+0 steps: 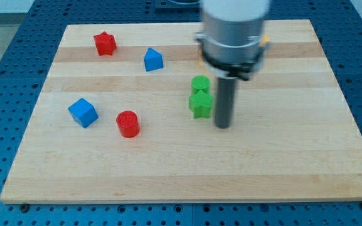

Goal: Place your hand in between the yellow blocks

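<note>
Wooden worktop [168,169] carries a red star block [105,43], blue pentagon-like block [153,59], blue cube [83,112], red cylinder [128,123] and two touching green blocks [200,96]. My tip [222,125] is seen just right of the green pair. No fingers are fitted. One yellow sliver [266,40] is glimpsed on each side of the arm

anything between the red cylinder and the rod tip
Yes: in the camera view the lower green block lies between the red cylinder and my tip, close to the tip.
</note>
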Motion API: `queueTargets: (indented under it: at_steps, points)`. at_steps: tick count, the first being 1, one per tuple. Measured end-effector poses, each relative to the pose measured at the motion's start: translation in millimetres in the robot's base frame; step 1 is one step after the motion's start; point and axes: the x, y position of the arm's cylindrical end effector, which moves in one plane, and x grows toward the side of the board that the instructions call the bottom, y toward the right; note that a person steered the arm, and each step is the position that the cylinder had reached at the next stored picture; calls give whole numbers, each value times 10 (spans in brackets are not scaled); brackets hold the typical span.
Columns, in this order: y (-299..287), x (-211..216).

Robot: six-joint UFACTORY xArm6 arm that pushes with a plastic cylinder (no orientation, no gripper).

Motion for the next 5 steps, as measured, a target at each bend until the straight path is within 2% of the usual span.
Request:
queueTargets:
  at_steps: [1,2,4,5]
  points:
    - [730,-6]
    - [1105,-66]
    - [1239,-1124]
    - [1040,-1372]
